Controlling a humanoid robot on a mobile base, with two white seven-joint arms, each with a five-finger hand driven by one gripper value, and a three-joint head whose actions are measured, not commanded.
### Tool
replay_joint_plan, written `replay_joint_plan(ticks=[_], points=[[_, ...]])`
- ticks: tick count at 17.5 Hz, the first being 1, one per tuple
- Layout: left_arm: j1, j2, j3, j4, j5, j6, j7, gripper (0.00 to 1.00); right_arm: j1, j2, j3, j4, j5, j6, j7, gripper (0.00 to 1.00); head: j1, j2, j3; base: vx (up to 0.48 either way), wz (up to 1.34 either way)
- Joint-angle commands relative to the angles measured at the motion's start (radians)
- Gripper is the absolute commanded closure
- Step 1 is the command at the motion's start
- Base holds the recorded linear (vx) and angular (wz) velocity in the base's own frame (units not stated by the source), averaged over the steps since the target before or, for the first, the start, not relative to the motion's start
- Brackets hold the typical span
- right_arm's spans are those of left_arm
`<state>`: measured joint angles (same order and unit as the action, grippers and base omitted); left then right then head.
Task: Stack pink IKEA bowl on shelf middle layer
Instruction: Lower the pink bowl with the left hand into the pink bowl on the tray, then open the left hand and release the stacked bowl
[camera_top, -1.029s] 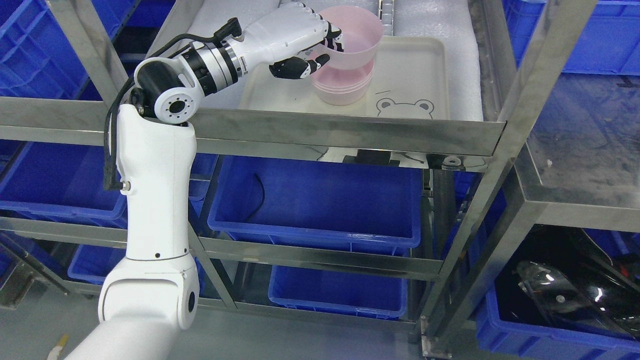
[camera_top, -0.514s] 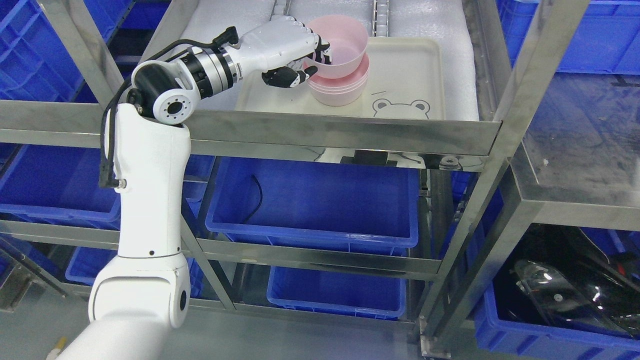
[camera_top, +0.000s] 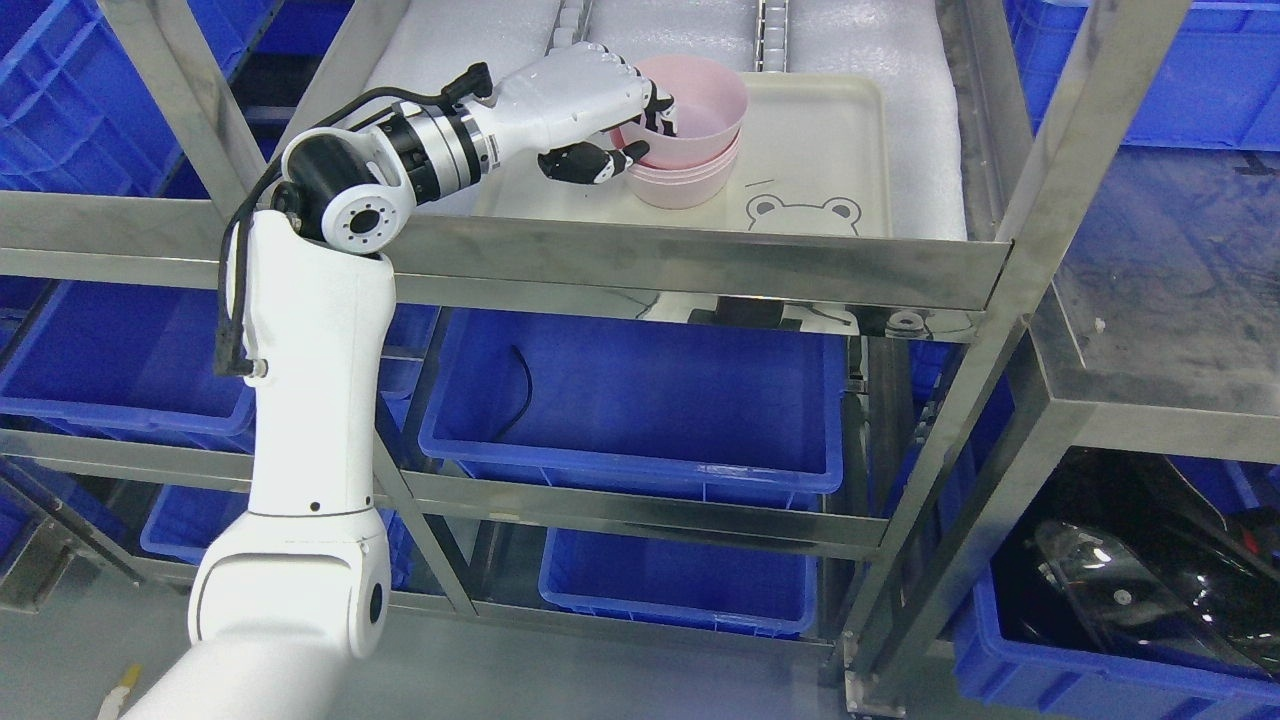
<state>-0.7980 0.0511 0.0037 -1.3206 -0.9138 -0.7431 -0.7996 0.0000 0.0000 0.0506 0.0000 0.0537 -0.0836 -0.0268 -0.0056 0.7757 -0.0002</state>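
A pink bowl sits nested in a short stack of pink bowls on a cream tray with a bear drawing, on the steel shelf. My left hand reaches in from the left and grips the top bowl's near rim, fingers over the edge inside and thumb outside. The top bowl sits nearly level on the stack. The right arm does not show.
The shelf's front steel rail runs below the tray, with steel uprights at the right. Blue bins fill the lower levels and both sides. White foam lines the shelf behind the tray.
The left hand has lowered the held bowl from tilted above the stack down into it, so that it now sits much deeper and nearly level. The camera has shifted slightly.
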Motion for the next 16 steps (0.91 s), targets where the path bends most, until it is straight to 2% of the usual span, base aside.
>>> replay_joint_plan(ticks=[1,2,3,5,7,10,13,14,16], points=[[0.002,-0.008,-0.022,0.024,-0.008,0.001,0.000,0.38,0.023,-0.017,0.000,-0.017,0.000,0.001,0.001,0.00,0.0000,0.000,0.000,-0.005,0.02],[0.002,-0.008,-0.016,0.024,-0.007,0.001,0.002,0.26,0.023,-0.017,0.000,-0.017,0.000,0.001,0.001,0.00,0.0000,0.000,0.000,-0.002,0.01],[0.000,-0.013,-0.005,0.024,-0.004,0.002,0.002,0.18,0.023,-0.017,0.000,-0.017,0.000,0.001,0.001,0.00,0.0000,0.000,0.000,-0.002,0.01],[0.002,-0.034,0.062,0.021,0.009,0.004,0.003,0.09,0.023,-0.017,0.000,-0.017,0.000,0.001,0.001,0.00,0.0000,0.000,0.000,0.000,-0.01],[-0.006,-0.034,0.157,0.021,0.123,0.013,0.000,0.08,0.023,-0.017,0.000,-0.017,0.000,0.001,0.001,0.00,0.0000,0.000,0.000,0.000,0.00],[-0.010,-0.034,0.170,0.015,0.457,0.108,-0.001,0.07,0.023,-0.017,0.000,-0.017,0.000,0.001,0.001,0.00,0.0000,0.000,0.000,0.001,0.01],[0.006,-0.034,0.086,-0.014,0.732,0.181,-0.001,0.07,0.023,-0.017,0.000,-0.017,0.000,0.001,0.001,0.00,0.0000,0.000,0.000,0.000,0.00],[0.043,-0.034,-0.012,-0.073,0.838,0.197,-0.001,0.07,0.023,-0.017,0.000,-0.017,0.000,0.001,0.001,0.00,0.0000,0.000,0.000,-0.008,-0.02],[0.135,-0.034,-0.184,-0.110,0.918,0.205,-0.001,0.07,0.023,-0.017,0.000,-0.017,0.000,0.001,0.001,0.00,0.0000,0.000,0.000,-0.020,-0.01]])
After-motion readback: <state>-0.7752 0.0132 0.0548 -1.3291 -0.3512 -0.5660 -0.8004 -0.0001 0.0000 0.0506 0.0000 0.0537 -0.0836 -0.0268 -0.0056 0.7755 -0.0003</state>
